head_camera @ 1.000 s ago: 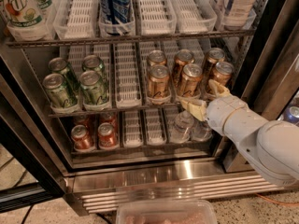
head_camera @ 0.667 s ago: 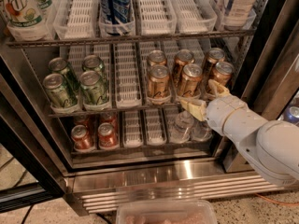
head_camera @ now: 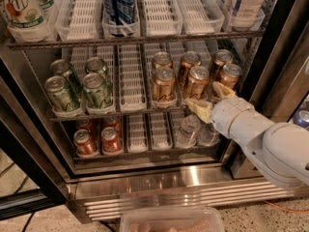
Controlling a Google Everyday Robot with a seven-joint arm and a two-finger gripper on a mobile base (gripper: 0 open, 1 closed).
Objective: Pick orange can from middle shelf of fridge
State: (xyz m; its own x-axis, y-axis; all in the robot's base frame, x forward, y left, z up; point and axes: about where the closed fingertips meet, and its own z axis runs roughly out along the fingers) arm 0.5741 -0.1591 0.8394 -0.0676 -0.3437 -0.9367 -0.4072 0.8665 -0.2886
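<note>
Six orange cans stand in two rows on the right half of the middle shelf (head_camera: 120, 111) of the fridge (head_camera: 193, 178); the front ones are at left (head_camera: 164, 85), middle (head_camera: 197, 81) and right (head_camera: 230, 75). My gripper (head_camera: 206, 97) is at the shelf's front rail, just below and in front of the front middle and front right orange cans. Its two cream fingers (head_camera: 199, 108) are spread apart and hold nothing. The white arm (head_camera: 270, 144) comes in from the lower right and hides the right end of the shelf.
Several green cans (head_camera: 96, 88) stand on the left of the middle shelf. Red cans (head_camera: 99, 139) and clear bottles (head_camera: 188, 127) sit on the lowest tier. Tall bottles (head_camera: 118, 4) fill only some lanes of the top tier. A dark door edge (head_camera: 285, 42) stands at right. A plastic tray (head_camera: 171, 220) is below.
</note>
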